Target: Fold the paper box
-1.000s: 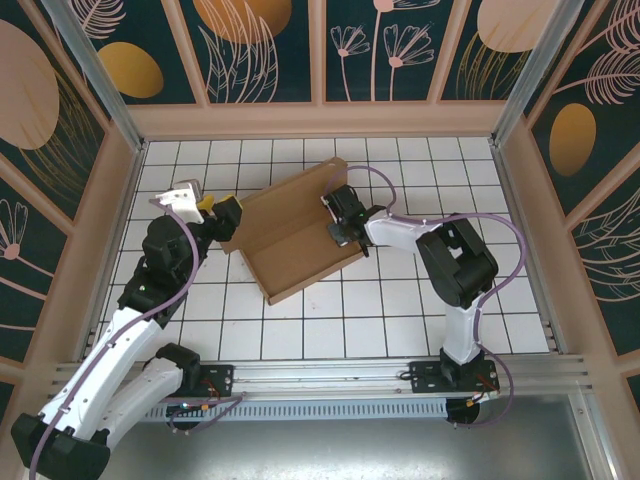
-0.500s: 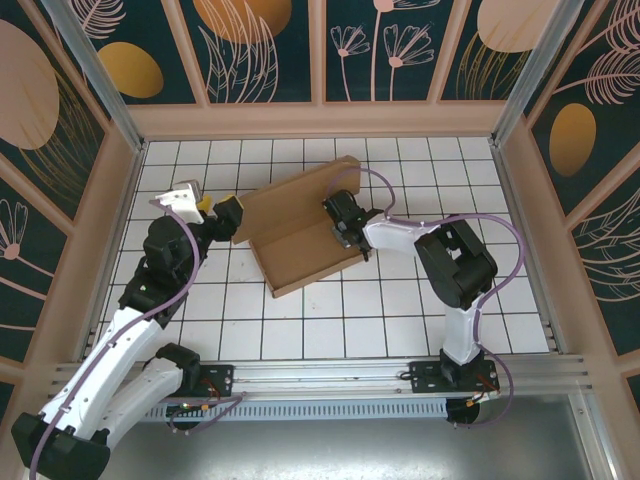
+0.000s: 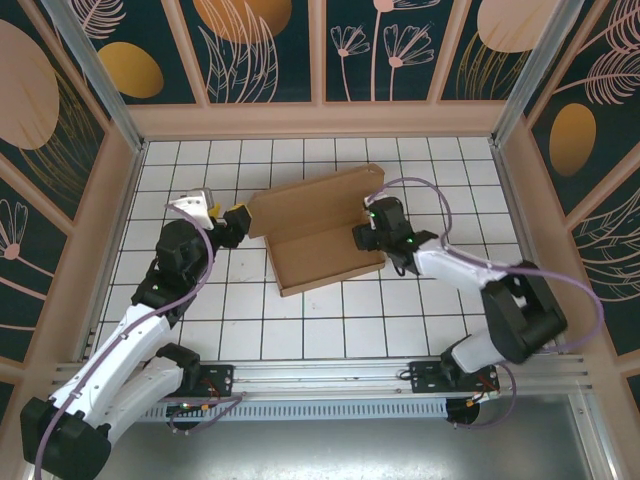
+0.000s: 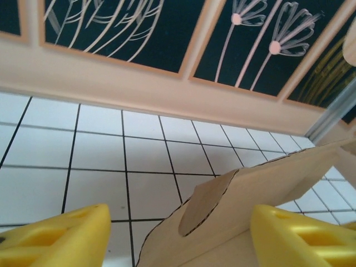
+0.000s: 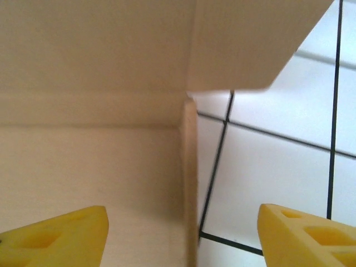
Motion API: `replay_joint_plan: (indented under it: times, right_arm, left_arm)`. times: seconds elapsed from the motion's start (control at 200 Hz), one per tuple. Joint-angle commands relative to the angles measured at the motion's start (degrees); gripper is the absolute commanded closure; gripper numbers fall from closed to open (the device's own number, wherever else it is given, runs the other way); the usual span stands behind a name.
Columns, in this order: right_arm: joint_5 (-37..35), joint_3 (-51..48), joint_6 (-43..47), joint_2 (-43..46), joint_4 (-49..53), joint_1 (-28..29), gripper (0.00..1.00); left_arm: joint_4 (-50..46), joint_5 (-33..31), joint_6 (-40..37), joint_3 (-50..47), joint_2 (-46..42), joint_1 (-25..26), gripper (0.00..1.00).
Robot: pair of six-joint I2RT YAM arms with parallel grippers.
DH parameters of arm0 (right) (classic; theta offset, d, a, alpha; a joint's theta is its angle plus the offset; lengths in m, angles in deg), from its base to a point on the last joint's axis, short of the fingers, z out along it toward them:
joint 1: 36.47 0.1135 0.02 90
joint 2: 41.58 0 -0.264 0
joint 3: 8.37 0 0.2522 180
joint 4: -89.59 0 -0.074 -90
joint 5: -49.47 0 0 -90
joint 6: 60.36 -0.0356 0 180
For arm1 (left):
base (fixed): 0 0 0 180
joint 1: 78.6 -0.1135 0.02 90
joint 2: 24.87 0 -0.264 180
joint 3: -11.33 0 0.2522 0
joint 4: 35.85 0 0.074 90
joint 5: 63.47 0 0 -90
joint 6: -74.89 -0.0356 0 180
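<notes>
Two grippers are spread open, empty: left gripper (image 3: 238,214) and right gripper (image 3: 364,238) flanking the paper box (image 3: 320,235), laid at centre frame. It is judged light, stiff, creasable; flap edges are best pinched.

No readable text, label, brand, number or sign, paper box (image 3: 320,235) plain brown cardboard with unprinted faces, wall panels (image 3: 265,50) behind the box painted with plants and discs, no lettering

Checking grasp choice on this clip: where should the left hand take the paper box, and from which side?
Probably the rounded flap at the paper box's left end, from the left: it stands off the tiles, thin, between the left hand's open fingers.
</notes>
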Motion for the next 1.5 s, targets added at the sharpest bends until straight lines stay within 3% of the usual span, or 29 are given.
replay_joint_plan:
  times: [0.0, 0.05, 0.16, 0.225, 0.32, 0.505, 0.681, 0.821, 0.971, 1.301, 1.496]
  right_arm:
    - [6.39, -3.32, -0.48, 8.57, -11.85, -1.11, 0.31]
    - [9.37, -5.19, 2.02, 11.56, -16.7, -1.49, 0.32]
    - [12.52, -9.03, 12.11, 15.06, -26.27, -0.19, 0.38]
    - [13.9, -6.59, 13.08, 14.33, -26.12, -0.1, 0.4]
    - [24.06, -2.92, 18.88, 12.42, -23.28, -1.5, 0.38]
    - [35.09, -11.83, 28.88, 11.25, -48.19, -10.74, 0.34]
    - [46.29, -9.16, 26.14, 6.18, -53.86, -22.42, 0.35]
    - [52.62, -7.0, 23.96, 1.97, -53.84, -27.75, 0.35]
    - [58.56, -2.4, 26.45, -3.92, -46.96, -28.68, 0.36]
    - [60.77, 10.81, 30.32, -16.71, -32.23, -28.19, 0.42]
    - [62.36, 14.97, 32.71, -20.46, -25.57, -27.01, 0.54]
  left_arm:
    - [2.99, 1.02, -6.09, -0.09, -0.91, 0.03, 0.36]
    - [4.94, -0.02, -8.22, -1.85, -1.95, 0.04, 0.36]
    - [13.83, 4.3, -14.16, -7.33, -1.62, -0.58, 0.31]
    - [16.11, 6.49, -14.7, -7.79, 0.61, -1.77, 0.3]
    - [20.15, 8.46, -16.93, -9.89, 2.18, -3.28, 0.3]
    - [29.32, 17.25, -19.64, -14.02, 6.37, -9.38, 0.31]
    - [32.14, 23.67, -24.13, -12.17, 12.93, -10.46, 0.31]
    - [33.56, 24.55, -24.73, -11.66, 15.92, -10.87, 0.33]
    - [34.38, 25.77, -25.62, -11.48, 18.28, -11.43, 0.38]
    - [36.91, 25.32, -26.31, -9.6, 22.59, -11.52, 0.53]
    - [35.37, 26.07, -27.52, -8.14, 24.49, -11.51, 0.66]
